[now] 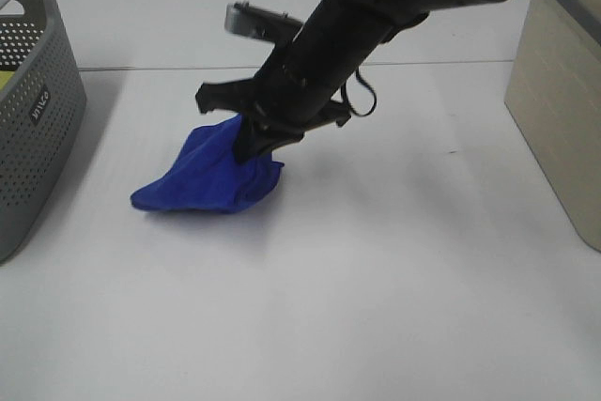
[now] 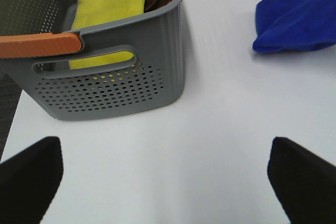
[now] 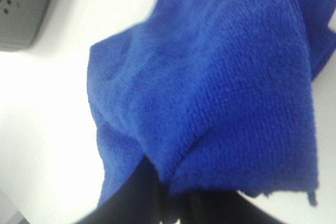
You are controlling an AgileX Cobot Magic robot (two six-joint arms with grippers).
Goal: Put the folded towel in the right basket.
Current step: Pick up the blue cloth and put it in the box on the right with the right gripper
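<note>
The blue towel (image 1: pixel 211 176) lies bunched on the white table, left of the middle. My right gripper (image 1: pixel 252 138) has reached across the middle and is shut on the towel's upper right end, which is pulled up while the rest rests on the table. In the right wrist view the towel (image 3: pixel 220 87) fills the frame and hangs over the dark gripper (image 3: pixel 173 203). The beige right basket (image 1: pixel 563 110) stands at the right edge. My left gripper (image 2: pixel 168 177) is open and empty, high over the table; the towel (image 2: pixel 299 22) lies ahead of it.
A grey perforated basket (image 1: pixel 33 110) stands at the left edge. In the left wrist view this basket (image 2: pixel 121 72) holds a yellow cloth (image 2: pixel 107 3) and has an orange piece (image 2: pixel 39 44) on its rim. Its corner shows in the right wrist view (image 3: pixel 23 3).
</note>
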